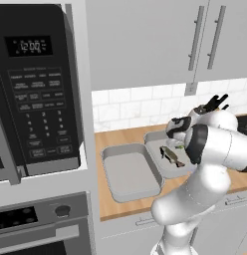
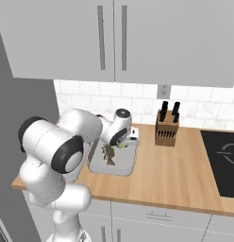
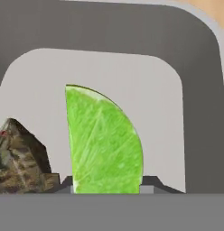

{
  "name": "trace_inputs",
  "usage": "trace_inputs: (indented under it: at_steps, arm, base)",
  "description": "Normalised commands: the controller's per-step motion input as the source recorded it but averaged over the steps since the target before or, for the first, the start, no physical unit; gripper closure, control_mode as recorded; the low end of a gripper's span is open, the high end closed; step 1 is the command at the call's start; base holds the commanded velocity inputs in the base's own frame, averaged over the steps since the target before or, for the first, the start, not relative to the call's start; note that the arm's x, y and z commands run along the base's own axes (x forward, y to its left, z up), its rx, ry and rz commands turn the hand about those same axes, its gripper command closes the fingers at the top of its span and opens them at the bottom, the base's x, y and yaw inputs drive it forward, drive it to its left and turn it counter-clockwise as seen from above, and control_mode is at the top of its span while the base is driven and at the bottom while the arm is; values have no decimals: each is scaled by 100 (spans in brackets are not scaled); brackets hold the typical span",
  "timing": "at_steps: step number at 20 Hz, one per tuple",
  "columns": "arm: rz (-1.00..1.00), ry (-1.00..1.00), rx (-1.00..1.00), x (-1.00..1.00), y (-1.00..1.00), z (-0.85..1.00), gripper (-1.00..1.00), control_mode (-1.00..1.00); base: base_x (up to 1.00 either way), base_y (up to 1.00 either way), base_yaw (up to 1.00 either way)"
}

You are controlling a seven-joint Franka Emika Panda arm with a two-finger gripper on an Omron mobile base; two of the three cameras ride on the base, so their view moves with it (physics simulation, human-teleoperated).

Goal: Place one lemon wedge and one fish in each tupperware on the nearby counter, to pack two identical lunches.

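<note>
Straight ahead of your gripper (image 3: 107, 188) you see a bright green lemon wedge (image 3: 102, 142), its lower edge set between the two dark fingertips (image 3: 152, 182), which stand against its two sides. Beyond the wedge lies the pale floor of a tupperware (image 3: 132, 72), with its darker wall curving round a rounded corner at the far side. To the gripper's left, a mottled grey-and-tan fish (image 3: 19, 158) lies on the same floor, just beside the wedge. A sliver of light-brown counter (image 3: 213, 11) shows past the rim, at the far right.
</note>
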Motion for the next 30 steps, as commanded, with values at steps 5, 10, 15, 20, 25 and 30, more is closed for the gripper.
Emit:
trace_inputs:
  at_steps: [5, 10, 15, 20, 25, 30]
  arm:
    - [2, 0, 0, 49, 0, -24, -100, -100]
    - [1, -1, 0, 23, 0, -6, -100, -100]
    - [3, -25, -6, -94, 20, 87, -100, -100]
    - [0, -14, -10, -71, 54, 84, -100, -100]
    - [-1, 0, -3, -25, 68, 33, -100, -100]
    - [-10, 0, 19, -30, 32, 61, -100, -100]
  base:
    - [0, 0, 0]
    - [0, 0, 0]
    - [0, 0, 0]
    - [0, 0, 0]
    - [0, 0, 0]
    - [0, 0, 0]
